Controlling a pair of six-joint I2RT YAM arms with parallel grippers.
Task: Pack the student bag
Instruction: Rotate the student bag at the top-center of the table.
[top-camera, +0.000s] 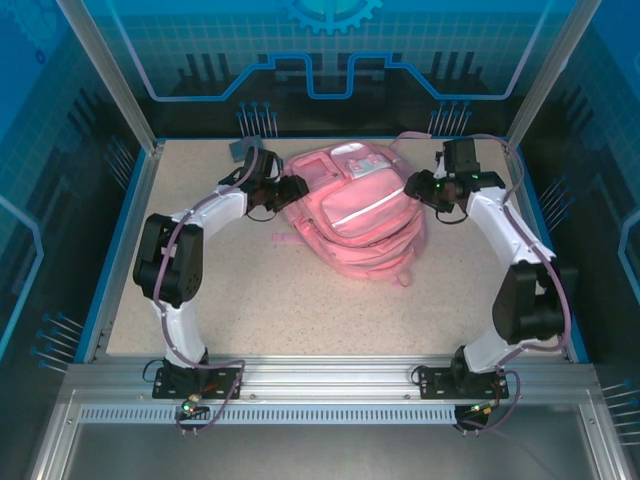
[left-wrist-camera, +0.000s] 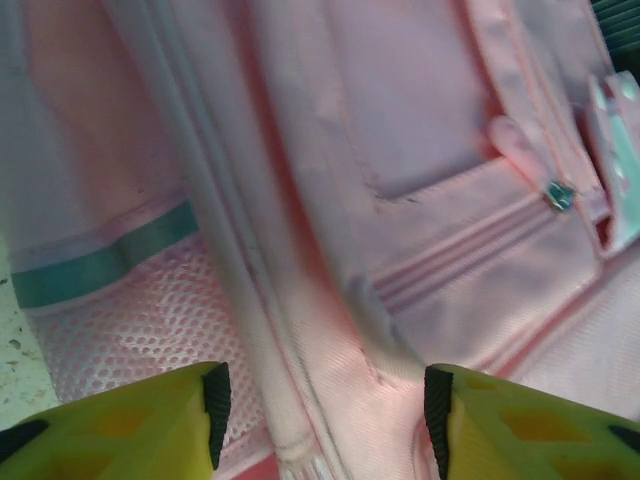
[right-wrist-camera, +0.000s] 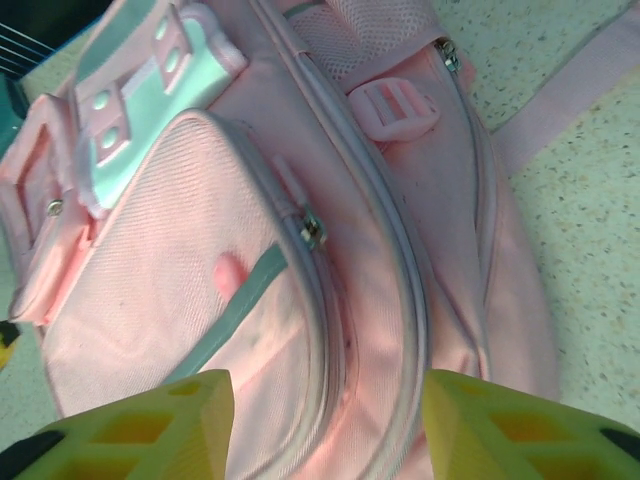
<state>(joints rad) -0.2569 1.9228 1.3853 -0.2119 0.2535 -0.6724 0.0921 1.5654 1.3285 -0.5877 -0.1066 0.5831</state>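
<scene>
The left gripper (left-wrist-camera: 320, 420) and right gripper (right-wrist-camera: 328, 420) were seen parted and empty at the student bag (top-camera: 352, 215), whose zip pull (right-wrist-camera: 312, 230) was judged best pinched squarely.

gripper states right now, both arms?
Left gripper: open, holding nothing, close against the student bag.
Right gripper: open, holding nothing.

I see my left arm (top-camera: 178, 325) and right arm (top-camera: 500, 225) in white shells with black joint housings, lilac cables (top-camera: 563, 300) trailing along them; my fingers (left-wrist-camera: 120, 420) are yellow, black-padded.
</scene>
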